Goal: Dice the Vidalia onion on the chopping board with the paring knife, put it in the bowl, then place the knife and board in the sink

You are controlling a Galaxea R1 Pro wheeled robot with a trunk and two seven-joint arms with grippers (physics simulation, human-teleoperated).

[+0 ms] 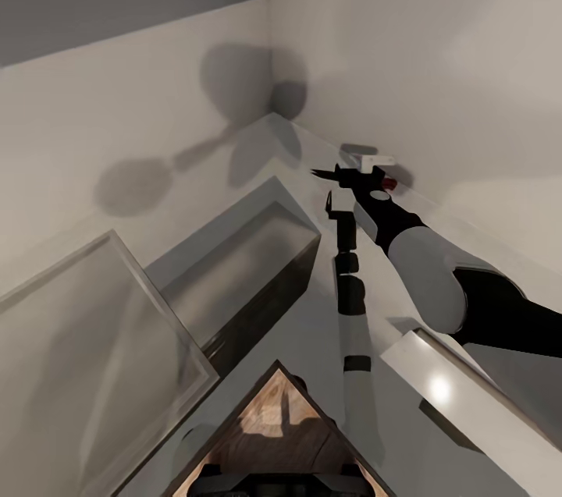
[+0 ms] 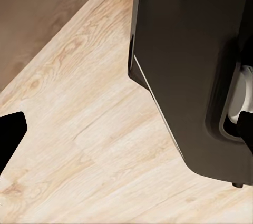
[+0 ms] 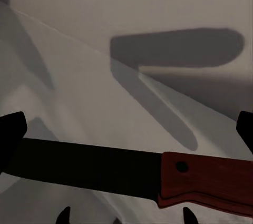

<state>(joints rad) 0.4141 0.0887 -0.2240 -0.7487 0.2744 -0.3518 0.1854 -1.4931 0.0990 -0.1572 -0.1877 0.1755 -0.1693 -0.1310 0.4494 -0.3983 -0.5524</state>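
The paring knife (image 3: 158, 174), with its dark blade and red handle, lies crosswise between the fingertips of my right gripper (image 3: 126, 132). Those fingertips (image 3: 11, 139) stand wide apart at the two sides of the right wrist view, above a grey surface by the wall. In the head view the right gripper (image 1: 345, 179) reaches out near the wall corner, and the knife's blade tip (image 1: 318, 172) pokes out of it. Whether the fingers touch the knife is unclear. My left gripper (image 2: 126, 134) is open over the wood floor, holding nothing. A grey recessed basin (image 1: 250, 247) looks like the sink. The onion, chopping board and bowl are out of view.
The glossy countertop (image 1: 445, 392) runs under my right arm toward the corner. A slim white-and-black shape (image 1: 355, 325) on it looks like the arm's reflection. A glassy grey panel (image 1: 86, 349) stands at the near left. The robot's dark base (image 2: 184, 66) sits on the wood floor (image 2: 89, 129).
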